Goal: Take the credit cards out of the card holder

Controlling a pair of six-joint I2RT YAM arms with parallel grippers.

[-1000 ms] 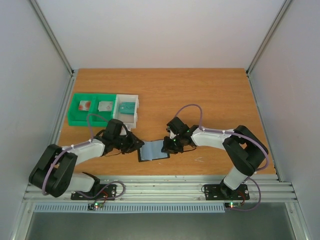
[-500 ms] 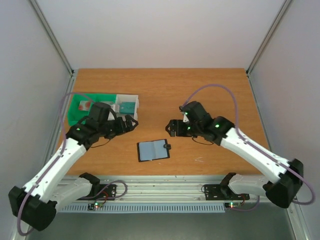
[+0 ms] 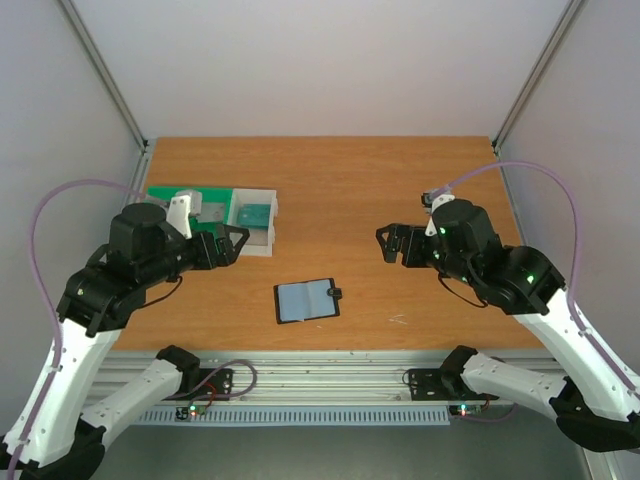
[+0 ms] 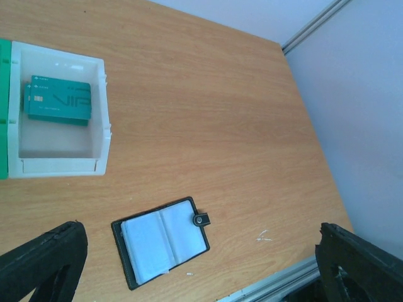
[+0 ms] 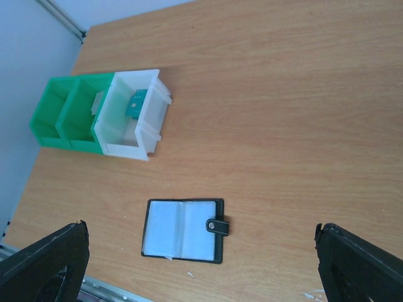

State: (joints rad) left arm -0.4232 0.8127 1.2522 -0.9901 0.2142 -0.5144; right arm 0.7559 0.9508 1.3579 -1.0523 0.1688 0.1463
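From above, the card holder [image 3: 307, 300] lay open by the table's [image 3: 400, 170] near edge, between the raised left gripper [image 3: 237, 243] and right gripper [image 3: 386, 245], both spread wide and empty; a teal credit card [image 3: 253, 213] sat in the white tray [image 3: 258, 248] toward the left edge. The left wrist view showed that gripper's fingers [image 4: 44, 264] far apart above the open card holder. The right wrist view showed its fingers [image 5: 47, 264] parted likewise, with the white tray touching a green tray [image 5: 63, 119].

The teal credit card [image 4: 58, 102] in the white tray [image 4: 60, 167] shows dark letters "VIP"; its smaller print is unreadable.
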